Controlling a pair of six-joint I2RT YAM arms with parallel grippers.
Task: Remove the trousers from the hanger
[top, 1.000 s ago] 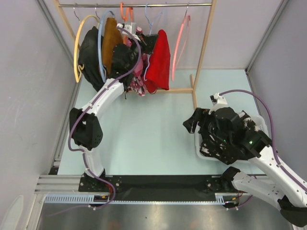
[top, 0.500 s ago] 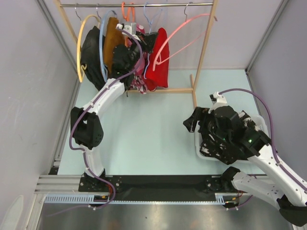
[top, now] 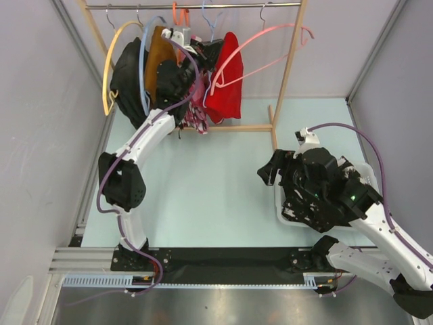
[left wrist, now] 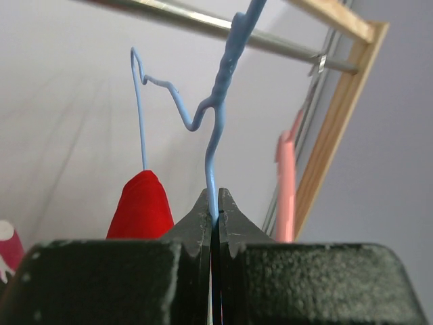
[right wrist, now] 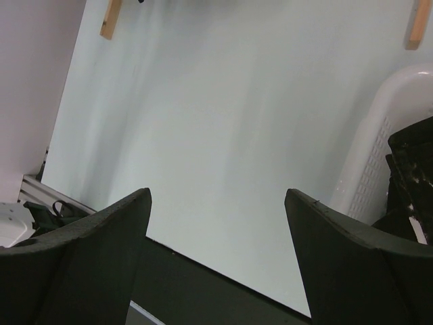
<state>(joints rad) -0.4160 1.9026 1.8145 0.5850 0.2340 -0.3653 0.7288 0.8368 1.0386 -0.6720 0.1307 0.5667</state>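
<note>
**A:** Reading from the left, which step is this?

**B:** The grip on the hanger at the rack, I'd judge. Past the yellow hanger, a black garment and the mustard-brown garment, the left end effector is pressed together on the neck of a light blue wire hanger. It pinches just below the twist, and the wire rises from there to the metal rail.

**A:** And the trousers?

**B:** The red trousers hang just right of that, beside the pink floral garment, and are not yet off. I cannot tell whether they hang from the pinched hanger. A bare pink hanger sits cocked sideways next to them, reaching past the wooden post.

**A:** The next move?

**B:** Probably freeing that hanger without snagging its neighbours, then sliding the cloth off. A second grip on the red cloth would help.

**A:** The right side?

**B:** The right end effector is spread wide and holds nothing, well apart from the rack. It is beside the white basket, where the black white-flecked trousers lie, so that pair looks done.

**A:** The surroundings?

**B:** A pale green surface, with pale grey walls close on three sides.
</note>
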